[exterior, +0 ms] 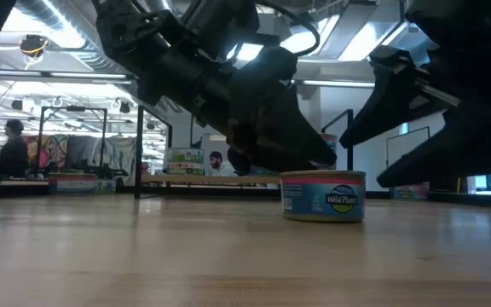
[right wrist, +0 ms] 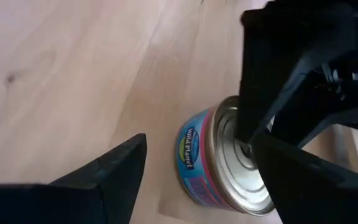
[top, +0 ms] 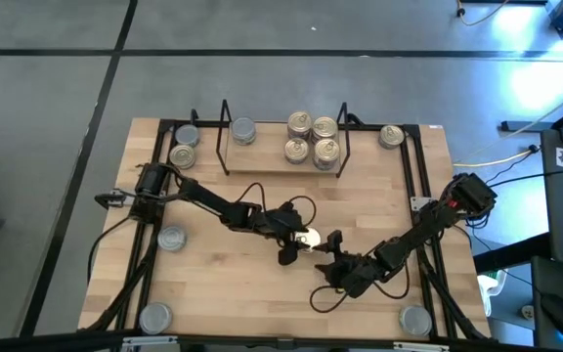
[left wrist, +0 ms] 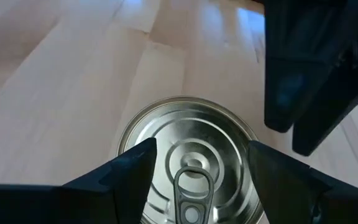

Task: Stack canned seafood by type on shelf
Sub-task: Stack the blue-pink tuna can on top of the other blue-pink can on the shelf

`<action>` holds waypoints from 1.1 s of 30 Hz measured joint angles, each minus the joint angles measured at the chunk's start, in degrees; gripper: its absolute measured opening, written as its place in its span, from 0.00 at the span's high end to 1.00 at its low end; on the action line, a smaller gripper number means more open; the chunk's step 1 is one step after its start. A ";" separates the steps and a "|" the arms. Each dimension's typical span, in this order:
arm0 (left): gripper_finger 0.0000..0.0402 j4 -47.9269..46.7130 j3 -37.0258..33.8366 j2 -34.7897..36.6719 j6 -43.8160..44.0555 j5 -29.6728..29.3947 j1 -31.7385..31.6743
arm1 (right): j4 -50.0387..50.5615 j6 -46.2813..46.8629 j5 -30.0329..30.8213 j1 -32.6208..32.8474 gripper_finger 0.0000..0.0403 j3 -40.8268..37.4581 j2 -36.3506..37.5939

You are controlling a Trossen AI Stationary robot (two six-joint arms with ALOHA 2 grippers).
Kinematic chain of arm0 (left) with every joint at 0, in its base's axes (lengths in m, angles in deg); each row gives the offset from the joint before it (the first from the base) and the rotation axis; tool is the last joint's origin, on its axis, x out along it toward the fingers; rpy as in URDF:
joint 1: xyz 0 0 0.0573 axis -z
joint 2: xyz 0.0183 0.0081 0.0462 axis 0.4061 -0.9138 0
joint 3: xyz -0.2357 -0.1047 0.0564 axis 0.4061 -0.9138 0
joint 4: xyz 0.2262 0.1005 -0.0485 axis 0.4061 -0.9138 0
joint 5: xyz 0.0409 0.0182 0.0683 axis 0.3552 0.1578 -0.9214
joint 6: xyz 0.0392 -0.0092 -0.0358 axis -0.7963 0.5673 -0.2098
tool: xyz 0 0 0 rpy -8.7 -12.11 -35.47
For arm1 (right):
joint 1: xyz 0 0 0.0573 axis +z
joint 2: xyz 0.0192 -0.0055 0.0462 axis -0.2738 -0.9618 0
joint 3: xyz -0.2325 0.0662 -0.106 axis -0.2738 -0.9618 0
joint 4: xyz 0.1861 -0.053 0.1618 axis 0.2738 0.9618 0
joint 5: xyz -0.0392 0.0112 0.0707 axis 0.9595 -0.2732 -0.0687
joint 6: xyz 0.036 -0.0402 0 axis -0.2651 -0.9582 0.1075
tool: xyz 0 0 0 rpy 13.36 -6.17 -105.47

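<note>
So the Wild Planet tin (top: pixel 308 238) sits mid-surface, roughly 6 o'clock from the shelf (top: pixel 281 147), left hand (left wrist: pixel 197 162) spread straddling it and right hand (right wrist: pixel 197 168) spread just beside: rigid, slick-walled, probably hefty, best squeezed across its sides.

The short round tin (left wrist: pixel 188 167) has a shiny silver metal lid with pressed rings and a pull tab (its blue label (right wrist: pixel 192 151) looks like glossy paper). The pale wooden tabletop (top: pixel 262 293) is smooth, faintly sheened.
</note>
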 joint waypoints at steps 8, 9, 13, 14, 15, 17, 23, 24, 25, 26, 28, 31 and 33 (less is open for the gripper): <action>0.37 0.16 -0.08 -0.07 2.89 0.57 -1.70 | 3.06 -1.84 1.59 -1.39 0.27 -0.01 0.01; 0.37 0.16 -0.09 -0.07 3.22 0.94 -1.86 | 3.37 -1.86 1.77 -1.83 0.27 -0.01 -0.01; 0.37 0.15 -0.13 -0.04 4.60 2.71 -2.47 | 5.23 -2.70 2.63 -2.72 0.27 -0.01 0.01; 0.37 0.16 -0.15 -0.04 4.78 2.86 -2.57 | 5.72 -2.71 2.58 -3.01 0.27 -0.01 0.00; 0.37 0.16 -0.15 -0.04 5.08 3.07 -2.68 | 6.15 -2.75 2.51 -3.33 0.27 -0.01 -0.01; 0.37 0.14 -0.15 -0.02 5.62 3.94 -3.08 | 6.57 -2.78 2.07 -3.47 0.27 -0.01 -0.30; 0.37 -0.14 -0.17 0.02 6.67 6.18 -4.19 | 8.56 -4.42 2.47 -3.82 0.27 -0.03 -1.08; 0.37 -0.05 -0.17 0.02 6.33 6.16 -4.19 | 8.38 -4.40 2.57 -4.14 0.27 -0.01 -1.06; 0.37 0.07 -0.18 0.00 5.99 6.14 -4.19 | 8.31 -4.39 2.57 -4.42 0.27 0.01 -1.06; 0.37 0.09 -0.20 0.00 5.77 6.12 -4.19 | 8.37 -4.39 2.56 -4.69 0.27 0.01 -1.06; 0.37 0.09 -0.20 0.00 5.71 6.11 -4.26 | 8.34 -4.41 2.64 -5.41 0.27 0.01 -1.06; 0.37 0.07 -0.20 0.00 5.73 6.12 -4.48 | 8.56 -4.42 1.65 -6.76 0.27 -0.01 -1.06; 0.37 0.05 -0.20 0.00 5.73 6.08 -4.71 | 8.51 -4.72 0.44 -7.69 0.27 -0.01 -1.06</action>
